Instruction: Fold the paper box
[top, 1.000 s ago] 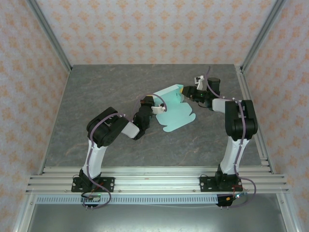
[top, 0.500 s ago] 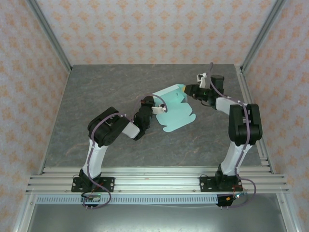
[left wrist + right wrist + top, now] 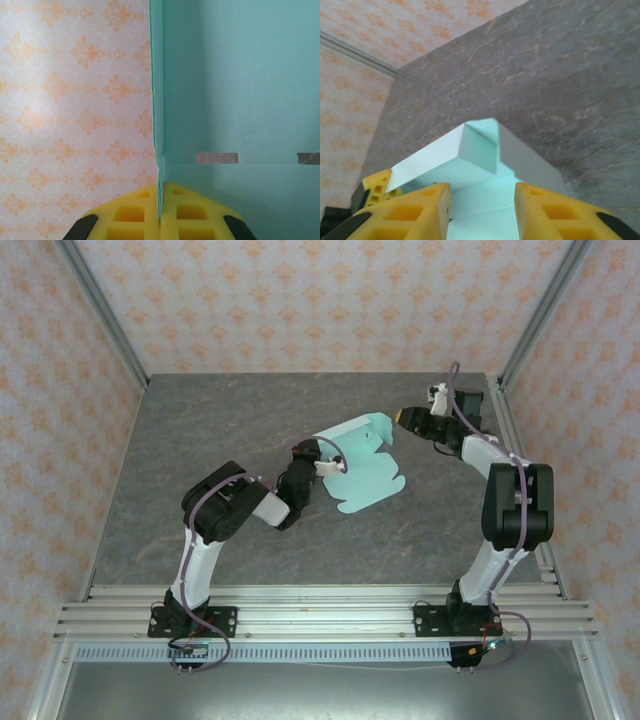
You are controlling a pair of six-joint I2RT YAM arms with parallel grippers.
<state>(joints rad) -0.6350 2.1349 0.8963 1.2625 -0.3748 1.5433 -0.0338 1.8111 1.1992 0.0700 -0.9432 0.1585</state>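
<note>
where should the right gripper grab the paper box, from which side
Likely the raised flap of the paper box, at its free right edge, coming from the right: it stands off the table facing the open right gripper, while the left gripper clamps the opposite edge.

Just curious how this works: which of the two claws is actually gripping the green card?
The left gripper: its jaws are pinched shut on the paper box's edge. The right gripper is open and apart from it.
</note>
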